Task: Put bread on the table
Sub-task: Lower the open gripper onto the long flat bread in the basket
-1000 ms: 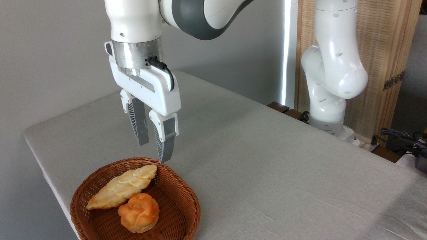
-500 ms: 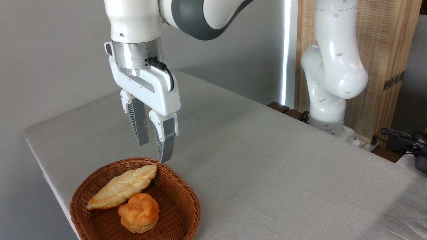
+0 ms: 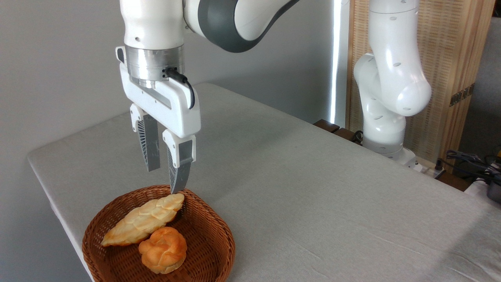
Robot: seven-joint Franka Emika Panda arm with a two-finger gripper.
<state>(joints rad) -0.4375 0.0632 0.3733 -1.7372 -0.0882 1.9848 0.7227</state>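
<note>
Where wall (image 3: 58, 58) meets table (image 3: 313, 188), cloth lies bare.

Long, leaf-shaped pale golden braided bread (image 3: 143, 221), lying tilted in a round brown wicker basket (image 3: 211, 250) on the grey-beige cloth-covered bench (image 3: 313, 188).

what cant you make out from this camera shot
- Wicker basket: its near rim is cut off by the bottom edge of the camera view.
- Bread: the lower side is hidden by the round bun in front.
- Gripper: its height above the bread is unclear from this single view.
- Table: the right end runs out of frame.
</note>
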